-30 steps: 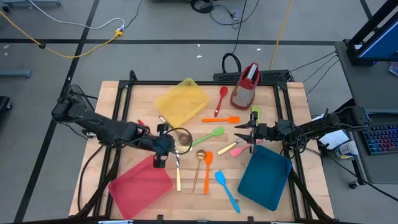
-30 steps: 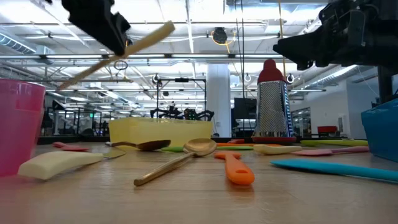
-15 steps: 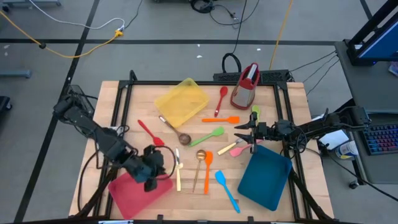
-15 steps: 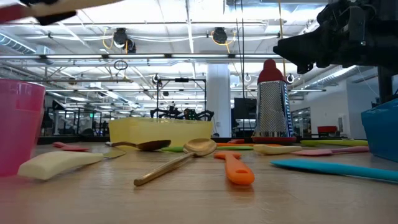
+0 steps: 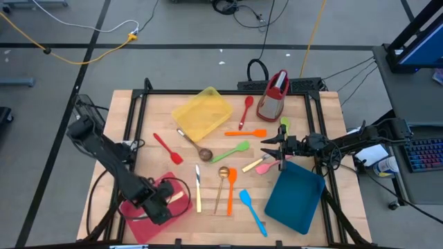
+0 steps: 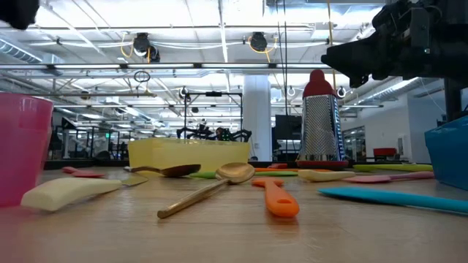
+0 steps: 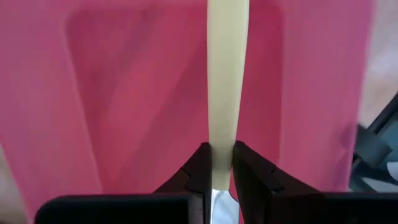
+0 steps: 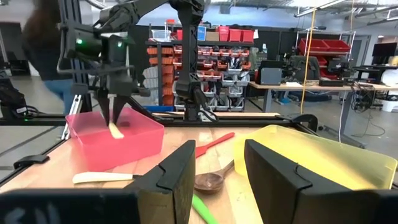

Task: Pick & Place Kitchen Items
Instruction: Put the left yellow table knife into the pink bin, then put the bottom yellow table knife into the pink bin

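My left gripper [image 5: 160, 205] hangs over the pink-red tray [image 5: 142, 218] at the table's near left, shut on a pale-handled utensil [image 5: 178, 197]. My right gripper [image 5: 266, 153] waits open above the table's right side, next to the blue tray [image 5: 294, 196]. Lying flat on the wood between them are a red spatula [image 5: 168, 148], a brown spoon [image 5: 196, 145], a green spatula [image 5: 232, 151], a pale-handled knife [image 5: 197, 188], a gold spoon [image 5: 221, 183], and orange [image 5: 231, 187] and blue [image 5: 253, 212] spatulas. My left gripper pinches the utensil's pale handle [image 7: 222, 140] between its two fingers, close to where a bit of metal [image 7: 214, 199] shows. The fingers come from above, pointing down. The handle [image 8: 116, 130] slants down below them inside the tray's walls; whether it touches the floor I cannot tell.
A yellow tray [image 5: 202, 113] lies at the far middle, and a red-topped grater [image 5: 272, 95] stands at the far right with a red spoon [image 5: 246, 112] and an orange spatula [image 5: 246, 133] beside it. Pink and cream utensils [image 5: 259, 164] lie under my right gripper.
My left gripper has carried the pale-handled utensil from the table's middle toward the near left, coming down over the pink-red tray and rolling its wrist. The utensil has left the low view. My right gripper has kept still.
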Available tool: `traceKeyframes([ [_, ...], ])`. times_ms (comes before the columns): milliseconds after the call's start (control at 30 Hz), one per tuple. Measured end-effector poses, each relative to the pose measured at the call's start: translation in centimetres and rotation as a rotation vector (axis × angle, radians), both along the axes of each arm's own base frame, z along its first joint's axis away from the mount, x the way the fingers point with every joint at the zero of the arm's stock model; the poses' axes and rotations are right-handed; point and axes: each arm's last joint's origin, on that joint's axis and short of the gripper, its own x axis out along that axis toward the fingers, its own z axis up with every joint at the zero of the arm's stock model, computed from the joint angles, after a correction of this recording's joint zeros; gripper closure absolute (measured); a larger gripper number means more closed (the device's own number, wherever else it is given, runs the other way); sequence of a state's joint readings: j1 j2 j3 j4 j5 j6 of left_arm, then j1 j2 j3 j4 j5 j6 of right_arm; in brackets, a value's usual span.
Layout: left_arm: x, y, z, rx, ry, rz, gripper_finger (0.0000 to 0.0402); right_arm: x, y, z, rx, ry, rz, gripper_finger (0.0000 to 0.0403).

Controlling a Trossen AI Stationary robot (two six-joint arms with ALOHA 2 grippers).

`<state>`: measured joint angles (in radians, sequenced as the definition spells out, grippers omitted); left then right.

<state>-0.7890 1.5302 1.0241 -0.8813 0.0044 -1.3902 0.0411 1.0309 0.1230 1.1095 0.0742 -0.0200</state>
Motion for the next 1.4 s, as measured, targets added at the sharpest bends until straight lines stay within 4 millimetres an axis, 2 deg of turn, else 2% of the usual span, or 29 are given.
traceKeyframes([
  [133,0.1,-0.5,-1.1,-0.032,0.099,0.046,0.035,0.0,0.0,0.0,-0.002,0.0,0.0,0.0271],
  [300,0.6,-0.5,-2.5,0.023,0.122,0.028,0.035,0.0,0.0,0.0,-0.003,0.0,0.0,0.0271],
  [567,2.1,0.1,-4.9,0.105,0.164,-0.015,0.035,0.0,0.0,0.0,-0.003,-0.001,0.0,0.0271],
  [733,2.7,0.7,-5.5,0.102,0.194,-0.013,0.0342,0.0,0.0,0.0,-0.021,0.0,-0.003,0.0271],
  [900,2.9,0.8,-5.5,0.083,0.209,-0.009,0.0306,0.0,0.0,0.0,-0.02,0.0,-0.003,0.0271],
  [1100,2.7,0.7,-5.3,0.018,0.243,-0.094,0.0268,0.0,0.0,0.0,-0.019,0.0,-0.004,0.0271],
  [1233,2.6,1.0,-4.0,-0.025,0.209,-0.166,0.0266,0.0,0.0,0.0,-0.018,0.0,-0.004,0.0271],
  [1400,2.6,2.4,-1.1,-0.085,0.114,-0.087,0.0278,0.0,0.0,0.0,-0.018,0.0,-0.004,0.0271],
])
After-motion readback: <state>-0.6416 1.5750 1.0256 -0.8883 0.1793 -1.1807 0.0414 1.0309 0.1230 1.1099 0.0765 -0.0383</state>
